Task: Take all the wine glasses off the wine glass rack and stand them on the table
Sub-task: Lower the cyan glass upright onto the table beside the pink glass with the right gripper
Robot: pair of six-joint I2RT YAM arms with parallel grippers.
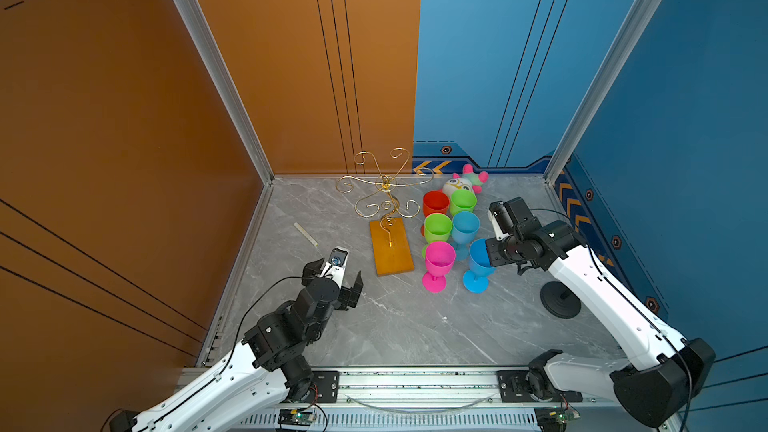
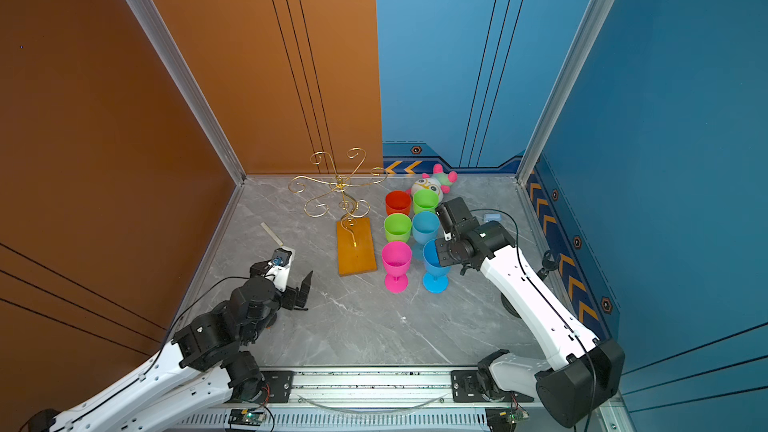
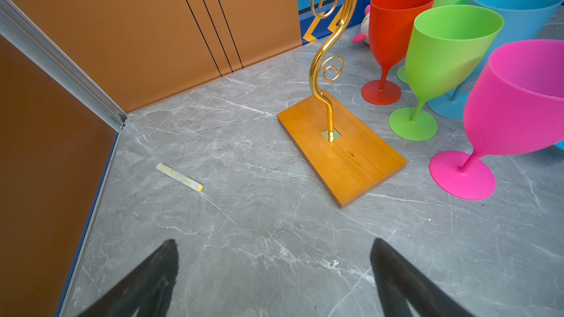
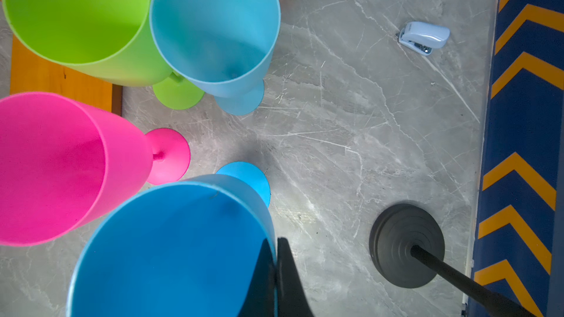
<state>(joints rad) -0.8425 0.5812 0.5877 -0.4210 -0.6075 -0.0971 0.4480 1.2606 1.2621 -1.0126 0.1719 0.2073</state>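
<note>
**Right gripper pinches the blue wine glass beside the rack**

We see the right gripper [image 4: 276,269] closed tight on the rim of the blue wine glass [image 1: 480,263], with one finger inside the bowl and one outside. As far as we can tell, the glass's foot rests on the grey table [image 1: 395,326]. The glass stands at 3 o'clock of the wooden base of the wine glass rack [image 1: 392,251], well apart from it. The pink glass [image 1: 439,261] stands between them, and the light-blue glass [image 1: 465,228] is at 11 o'clock of the held one.

The left gripper [image 1: 334,275] hangs at 8 o'clock of the rack's base, its jaws spread wide and holding nothing. A small white strip [image 1: 305,233] lies at 9 o'clock of the base. A plush toy [image 1: 463,182] sits at 12 o'clock of the glasses, and a black round stand [image 1: 560,299] at 4 o'clock of the blue glass.
</note>
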